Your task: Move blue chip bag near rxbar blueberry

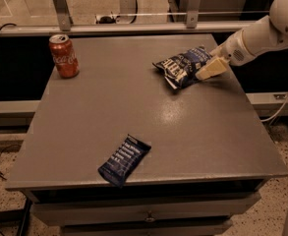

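Note:
The blue chip bag [182,66], puffy dark blue foil with white lettering, lies on the grey table [133,107] at the back right. My gripper [207,71] comes in from the right on a white arm and sits at the bag's right edge, touching or nearly touching it. The rxbar blueberry [124,160], a small flat dark blue wrapper with white text, lies near the table's front edge, left of centre, far from the bag.
A red soda can [64,56] stands upright at the table's back left corner. A metal rail and glass panel [133,28] run behind the table. Cables hang at the right side and lie on the floor at the left.

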Tool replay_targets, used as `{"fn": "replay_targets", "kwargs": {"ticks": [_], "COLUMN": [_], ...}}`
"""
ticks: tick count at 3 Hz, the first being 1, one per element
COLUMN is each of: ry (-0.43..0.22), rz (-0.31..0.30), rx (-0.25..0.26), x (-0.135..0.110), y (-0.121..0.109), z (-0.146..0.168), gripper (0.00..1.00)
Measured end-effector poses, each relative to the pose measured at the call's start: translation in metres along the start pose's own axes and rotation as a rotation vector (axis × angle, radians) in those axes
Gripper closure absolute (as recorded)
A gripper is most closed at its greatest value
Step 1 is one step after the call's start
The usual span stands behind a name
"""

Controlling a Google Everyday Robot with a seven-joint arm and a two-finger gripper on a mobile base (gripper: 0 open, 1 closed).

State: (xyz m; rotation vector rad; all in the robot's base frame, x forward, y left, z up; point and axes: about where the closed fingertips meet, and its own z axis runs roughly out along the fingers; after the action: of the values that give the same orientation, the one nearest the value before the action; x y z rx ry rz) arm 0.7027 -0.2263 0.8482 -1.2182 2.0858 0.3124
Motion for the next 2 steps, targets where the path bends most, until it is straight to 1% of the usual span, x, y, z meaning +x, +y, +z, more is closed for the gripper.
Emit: {"fn": "replay_targets", "kwargs": {"ticks": [1,2], "ry": [-0.024,-0.056], "rz": [-0.037,-0.073], "rx": [-0.018,-0.042], "x": [-0.016,-0.033], "y": [0.013,0.030], "z": [-0.008,-0.018], "gripper": [0.63,0.86]}}
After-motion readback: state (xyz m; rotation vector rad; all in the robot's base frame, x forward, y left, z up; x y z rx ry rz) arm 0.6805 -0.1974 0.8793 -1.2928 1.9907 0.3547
